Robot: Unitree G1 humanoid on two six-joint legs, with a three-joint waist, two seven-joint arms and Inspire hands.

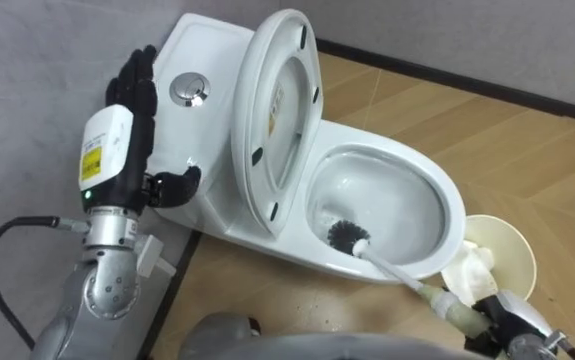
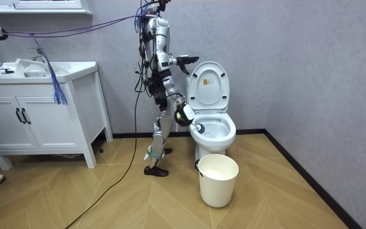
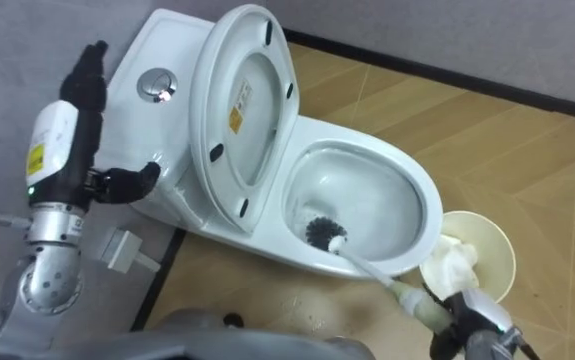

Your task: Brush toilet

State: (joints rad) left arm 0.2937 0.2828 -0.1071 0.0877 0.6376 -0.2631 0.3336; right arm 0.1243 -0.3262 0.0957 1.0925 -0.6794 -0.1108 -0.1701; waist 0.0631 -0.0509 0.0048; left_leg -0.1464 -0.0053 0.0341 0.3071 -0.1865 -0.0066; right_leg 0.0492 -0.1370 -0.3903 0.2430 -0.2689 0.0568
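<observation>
Brush (image 1: 350, 236) head sits inside the toilet (image 1: 451, 205) bowl at frame centre. Its handle runs lower right into the right hand (image 1: 502, 318), fingers clamped round it. Left hand (image 1: 135, 95) upper left, fingers straight, beside the tank (image 1: 212, 45). Bucket (image 1: 512, 250) lower right.

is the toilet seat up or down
Up. The seat stands raised, leaning back toward the tank, leaving the bowl open with the brush reaching into it.
</observation>
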